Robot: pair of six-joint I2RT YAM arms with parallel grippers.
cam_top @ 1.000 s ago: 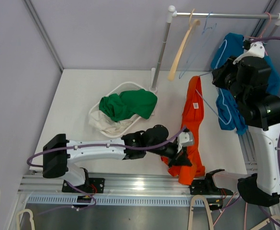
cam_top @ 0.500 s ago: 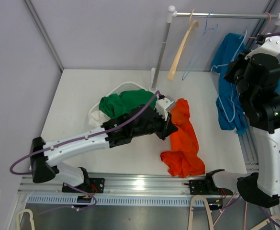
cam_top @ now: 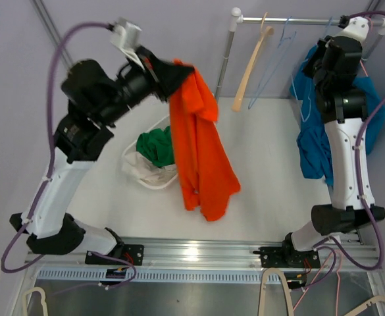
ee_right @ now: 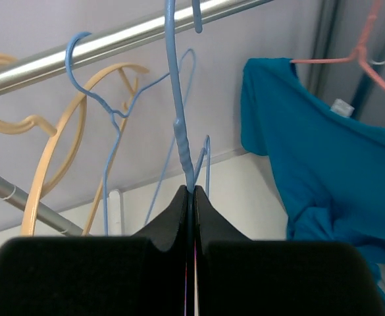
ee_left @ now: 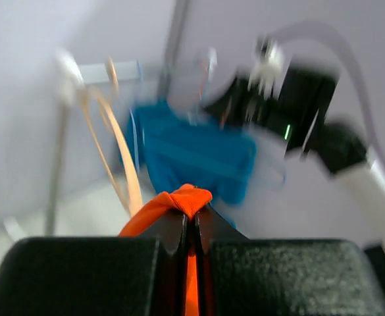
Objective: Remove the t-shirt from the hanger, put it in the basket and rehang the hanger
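Left gripper point(ee_left: 191, 225) is clamped on the orange t-shirt point(cam_top: 199, 145), held high so the fabric hangs free. Right gripper point(ee_right: 191, 197) pinches the blue hanger point(ee_right: 178, 131) neck under the rail point(ee_right: 113, 41) — probably to steady it.

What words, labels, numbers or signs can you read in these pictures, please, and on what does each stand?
No text can be read in any view.
The neck tag of the teal shirt: too small to read.
The orange shirt: no print or tag shows.
The left wrist view: blurred, nothing legible.
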